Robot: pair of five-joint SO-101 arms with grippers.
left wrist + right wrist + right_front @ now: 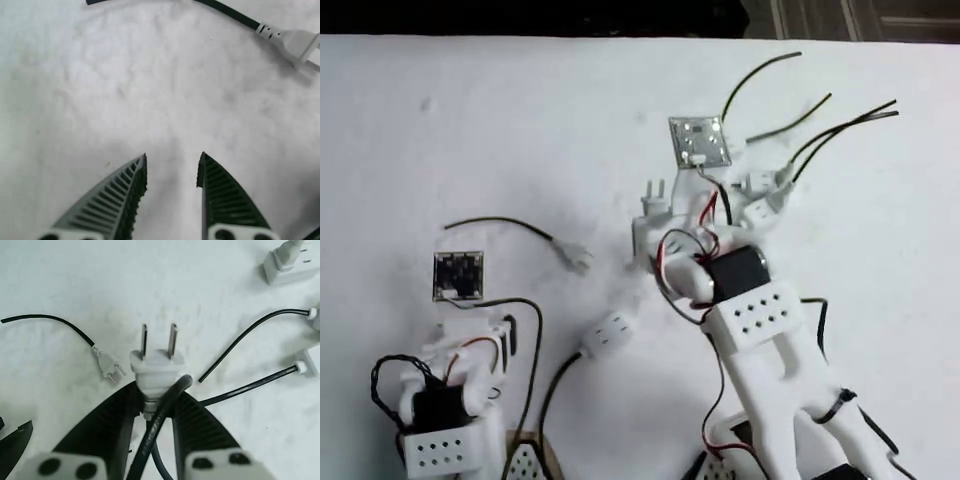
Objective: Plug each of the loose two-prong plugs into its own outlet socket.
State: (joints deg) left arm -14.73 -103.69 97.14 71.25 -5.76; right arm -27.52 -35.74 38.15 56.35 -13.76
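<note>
Over the big white desk (470,120), the right end effector (155,390) pinches a white plug (156,367), whose black cord (160,415) drapes across the front. The left end effector (172,170) is spread wide above bare desk, a small loose plug (295,42) lying nearby.

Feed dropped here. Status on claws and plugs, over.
Right claw shut on white plug, prongs out. Left claw open, holding nothing. Second plug loose on table beyond it.

White plug (156,367), black cord (161,412) — the table (60,280) white too.
</note>
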